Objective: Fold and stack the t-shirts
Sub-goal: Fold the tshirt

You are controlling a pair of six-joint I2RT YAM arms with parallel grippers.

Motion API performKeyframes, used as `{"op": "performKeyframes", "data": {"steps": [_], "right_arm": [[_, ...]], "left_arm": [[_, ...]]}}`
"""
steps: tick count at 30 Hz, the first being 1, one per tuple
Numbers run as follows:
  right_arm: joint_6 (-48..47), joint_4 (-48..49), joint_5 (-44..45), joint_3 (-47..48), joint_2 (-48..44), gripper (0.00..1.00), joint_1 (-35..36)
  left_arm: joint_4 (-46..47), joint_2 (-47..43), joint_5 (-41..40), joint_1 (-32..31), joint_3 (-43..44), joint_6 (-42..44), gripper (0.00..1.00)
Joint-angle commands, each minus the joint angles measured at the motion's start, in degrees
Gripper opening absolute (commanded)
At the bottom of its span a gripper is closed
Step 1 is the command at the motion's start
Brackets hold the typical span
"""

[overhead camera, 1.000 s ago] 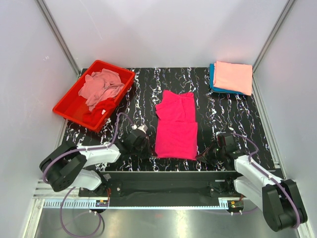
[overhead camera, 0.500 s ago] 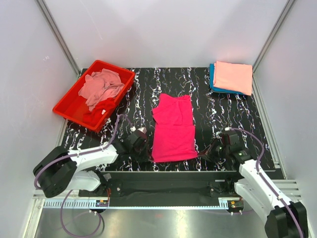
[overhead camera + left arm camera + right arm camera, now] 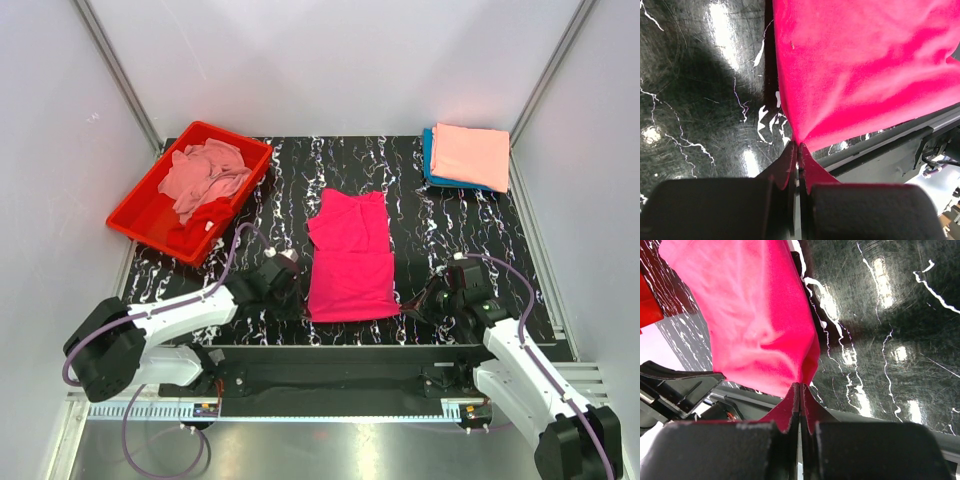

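Note:
A hot pink t-shirt lies lengthwise in the middle of the black marbled table, its near hem lifted off the surface. My left gripper is shut on the shirt's near left corner. My right gripper is shut on the near right corner. A folded salmon-peach t-shirt rests on a folded teal-blue t-shirt at the back right. Crumpled dusty pink and red t-shirts lie in the tray.
The red plastic tray stands at the back left of the table. A metal rail runs along the table's near edge just below both grippers. Grey walls close in the left, right and back.
The left gripper has shut on the shirt's near left corner. Both arms have shifted and the shirt has moved slightly to the left.

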Motion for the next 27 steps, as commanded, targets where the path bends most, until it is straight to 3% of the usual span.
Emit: {"op": "performKeyframes", "data": {"steps": [1,12,20,27], "right_arm": [[-1.37,-1.49,0.85,3.45,-0.34,0.00,0.27],[-4.88,-2.46,4.27,16.97,7.04,0.00,0.27],[-8.39,0.62,6.47,26.91,19.34,0.00,0.27],[-14.46,1.50,9.55,42.72,32.69,0.00,-1.39]], "left_arm": [[-2.25,-0.12,-1.89,-0.18,4.79,1.70,0.00],[-10.96,5.06,-3.65,3.24,19.29,7.06,0.00],[-13.68,11.73,-3.92,8.86,31.33,12.24,0.00],[-13.33,18.93,-4.53,12.55,44.16,18.30,0.00]]}}
